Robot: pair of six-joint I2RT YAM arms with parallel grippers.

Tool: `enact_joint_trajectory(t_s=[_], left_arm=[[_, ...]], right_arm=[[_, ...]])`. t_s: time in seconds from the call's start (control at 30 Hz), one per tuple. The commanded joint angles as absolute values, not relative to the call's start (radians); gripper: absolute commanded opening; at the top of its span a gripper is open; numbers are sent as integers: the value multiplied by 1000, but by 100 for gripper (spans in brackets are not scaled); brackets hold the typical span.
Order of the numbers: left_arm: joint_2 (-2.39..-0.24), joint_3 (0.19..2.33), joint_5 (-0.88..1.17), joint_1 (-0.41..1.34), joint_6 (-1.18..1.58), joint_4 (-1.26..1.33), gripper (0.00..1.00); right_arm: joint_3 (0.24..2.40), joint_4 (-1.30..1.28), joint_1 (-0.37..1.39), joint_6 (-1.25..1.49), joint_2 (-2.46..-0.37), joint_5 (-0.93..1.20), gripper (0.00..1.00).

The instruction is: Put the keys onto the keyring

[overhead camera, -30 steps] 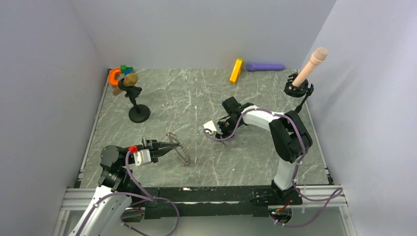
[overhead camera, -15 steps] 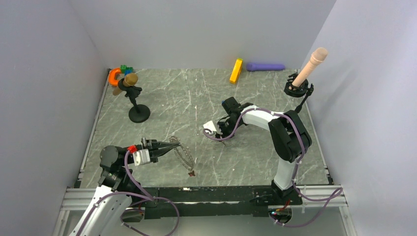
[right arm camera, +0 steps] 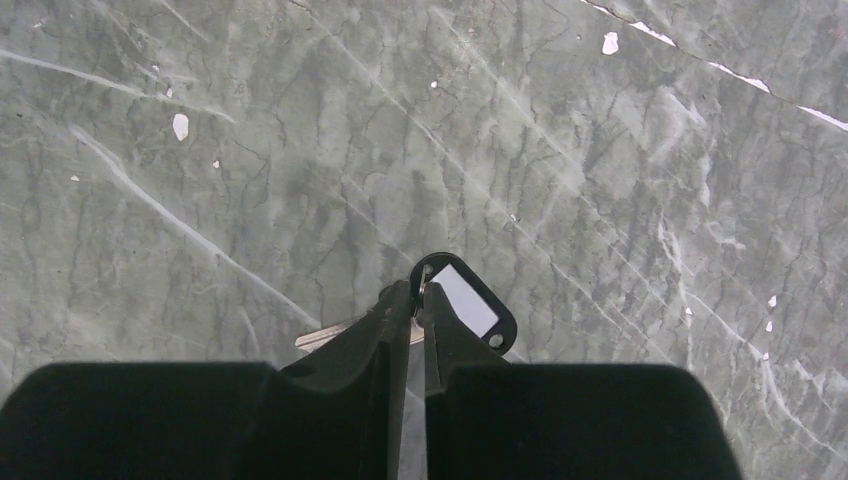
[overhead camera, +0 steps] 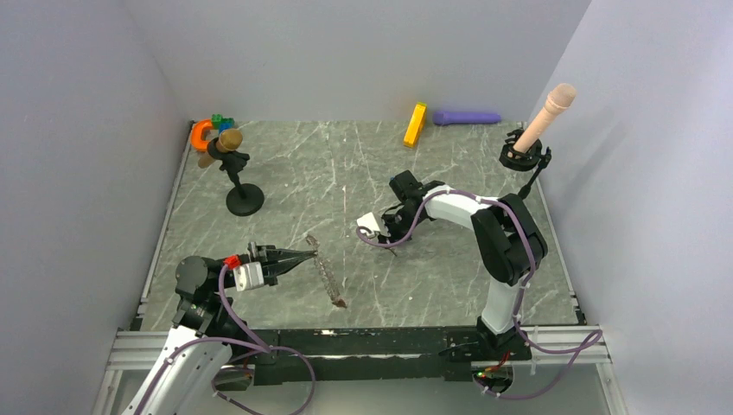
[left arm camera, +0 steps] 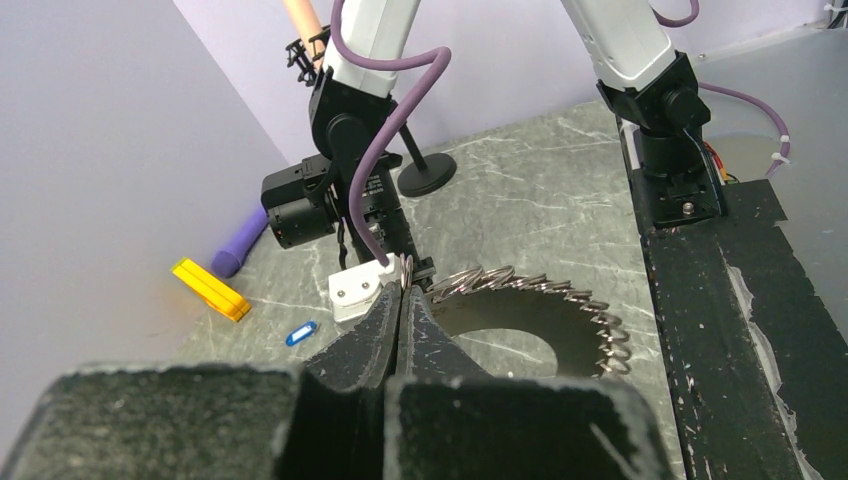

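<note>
My left gripper (overhead camera: 307, 253) is shut on the keyring (overhead camera: 327, 277), a coiled dark chain loop that hangs edge-on to the top view. In the left wrist view my fingertips (left arm camera: 403, 292) pinch one coil and the toothed loop (left arm camera: 590, 305) curves off to the right. A small reddish piece (overhead camera: 340, 303) hangs at its low end. My right gripper (overhead camera: 393, 244) is low over the table, shut on the small ring of the black-rimmed key (right arm camera: 468, 300); its metal blade (right arm camera: 325, 336) sticks out to the left. A blue key (left arm camera: 300, 332) lies on the table. The green key I cannot make out.
A yellow block (overhead camera: 415, 124) and a purple cylinder (overhead camera: 467, 117) lie at the back. An orange horseshoe (overhead camera: 200, 132) and a microphone on a black stand (overhead camera: 244, 200) are at the back left. Another microphone stand (overhead camera: 524, 156) is at the right wall.
The keyring has swung in my left gripper, from an open oval to an edge-on line that reaches lower. Neither arm has visibly moved.
</note>
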State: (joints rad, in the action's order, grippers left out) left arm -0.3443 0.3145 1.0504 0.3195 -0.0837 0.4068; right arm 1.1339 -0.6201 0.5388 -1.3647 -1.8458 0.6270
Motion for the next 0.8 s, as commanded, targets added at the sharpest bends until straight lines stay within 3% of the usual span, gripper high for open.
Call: enact_joint_trajectory(t_s=[0.0,0.1,0.37,0.77], left_arm=[[-348,341,1072,314,-72,474,0],[-349,341,1071,314,-73,473,0],[-357,342,1071,314,-70,471,0],[-416,433,1085,314,-17,430,0]], right_arm=[[1162,-640,543,-1381,-1853,625,9],[1160,-644,543,-1389,-1846,642,0],[1231,-743,525,-1373,-1778,724,0],[1492,-1086,469,-1338,-1574,1019,0]])
